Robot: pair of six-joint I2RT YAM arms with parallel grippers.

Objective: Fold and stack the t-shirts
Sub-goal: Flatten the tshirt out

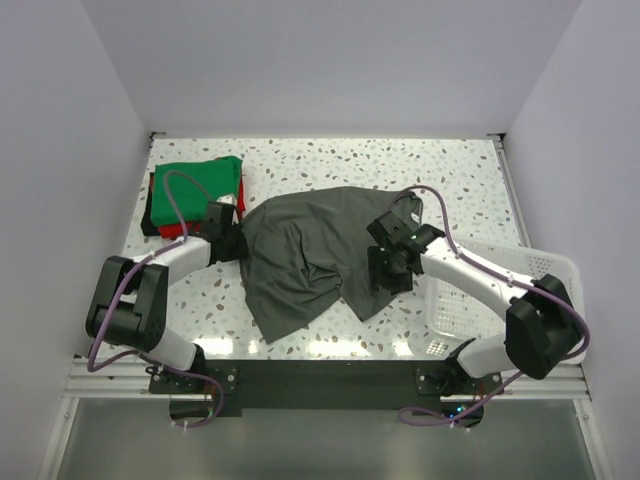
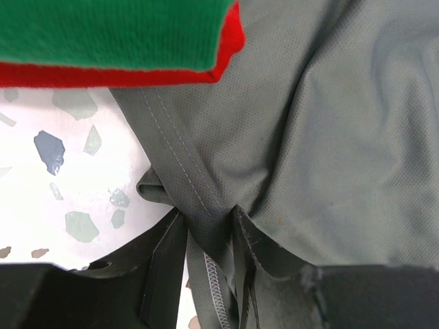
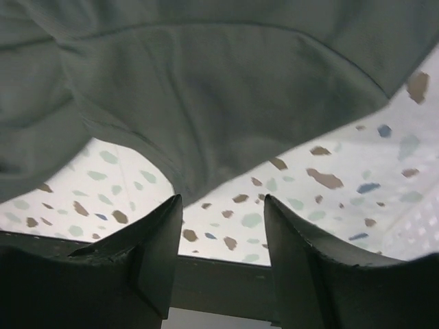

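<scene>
Step in hand: looked like the very start of folding the grey t-shirt (image 1: 310, 250), basically grabbing its edges to spread it flat. It wasn't folded at all yet.
Grey shirt location: lay rumpled in the middle of the table (image 1: 330, 160), between the two arms, with creases everywhere and one tail trailing toward the near edge.
Done pile: the green t-shirt (image 2: 103, 31) sat folded on top of the red t-shirt (image 2: 103, 74) at the far left. The grey shirt's edge lay right up beside that stack.
Left gripper (image 2: 209, 226): was at the shirt's left edge, fingers still part open around a bunched bit of hem. The stitched seam ran straight down between its fingers.
Right gripper (image 3: 223, 200): was released, with fingers apart and bare speckled tabletop showing between them. The shirt's right edge hung just past the fingertips, and nothing was in the gap.
Basket (image 1: 500, 265): the white one sat off to the right under that arm. I couldn't see anything in it.
Next move, my guess: the right side needed to get under or around that loose edge and clamp it. Then both arms could pull apart to tension the cloth before any fold.
Watch out for: the left gripper sat so near the pile that a sloppy pull could've dragged the green and red ones along.
</scene>
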